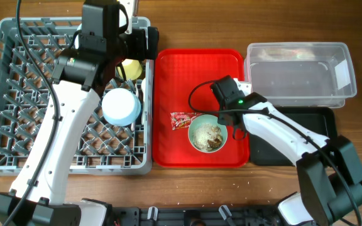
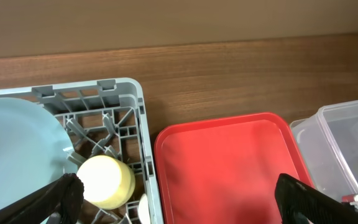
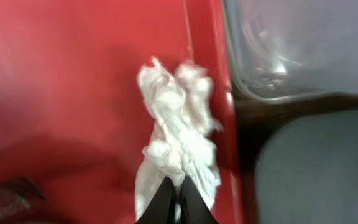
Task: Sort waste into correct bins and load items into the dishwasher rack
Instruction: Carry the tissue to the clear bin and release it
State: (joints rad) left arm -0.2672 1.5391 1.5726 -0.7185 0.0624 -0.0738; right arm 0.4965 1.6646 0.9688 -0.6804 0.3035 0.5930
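My right gripper [image 3: 176,202] is shut on the crumpled white tissue [image 3: 179,124] and holds it over the right rim of the red tray, next to the clear tub [image 3: 297,43] and the black tray [image 3: 319,168]. In the overhead view it sits at the red tray's right edge, about halfway down. The pale blue bowl [image 1: 207,134] with food scraps and the red snack wrapper [image 1: 181,120] lie on the red tray. My left gripper [image 2: 182,205] is open and empty over the rack's far right corner. The yellow cup [image 2: 104,180] and pale blue plate [image 2: 11,155] sit in the grey-blue rack [image 1: 17,94].
The flat red tray [image 1: 168,75] lies between the rack and the bins. The clear tub [image 1: 297,74] stands at the back right, with the black tray [image 1: 294,135] in front of it. The left arm stretches across the rack. No fork or spoon shows.
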